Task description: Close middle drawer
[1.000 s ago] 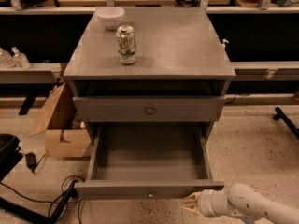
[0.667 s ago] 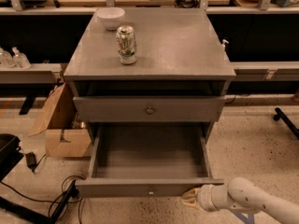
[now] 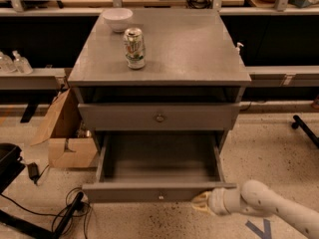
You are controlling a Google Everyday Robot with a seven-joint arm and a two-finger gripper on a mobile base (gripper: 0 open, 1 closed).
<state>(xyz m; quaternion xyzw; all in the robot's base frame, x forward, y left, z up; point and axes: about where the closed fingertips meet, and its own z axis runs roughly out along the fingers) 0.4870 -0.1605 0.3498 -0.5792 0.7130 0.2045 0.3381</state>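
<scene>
The middle drawer (image 3: 159,190) is a grey, deep, empty box pulled far out of the grey cabinet (image 3: 199,49), low and near the floor. Its plain front carries a small round knob (image 3: 160,197). My gripper (image 3: 202,203), on a white arm coming in from the lower right, is against the right end of that drawer front, at its lower edge. Above the open drawer sits a taller grey front with a larger knob (image 3: 159,117), pushed in.
A soda can (image 3: 134,48) and a white bowl (image 3: 117,19) stand on the cabinet top. A cardboard box (image 3: 65,138) sits left of the cabinet. Black cables (image 3: 70,210) lie on the floor at the lower left. A black leg (image 3: 305,129) crosses the floor at right.
My gripper has moved toward the cabinet, and the middle drawer's front has slid in a little with it.
</scene>
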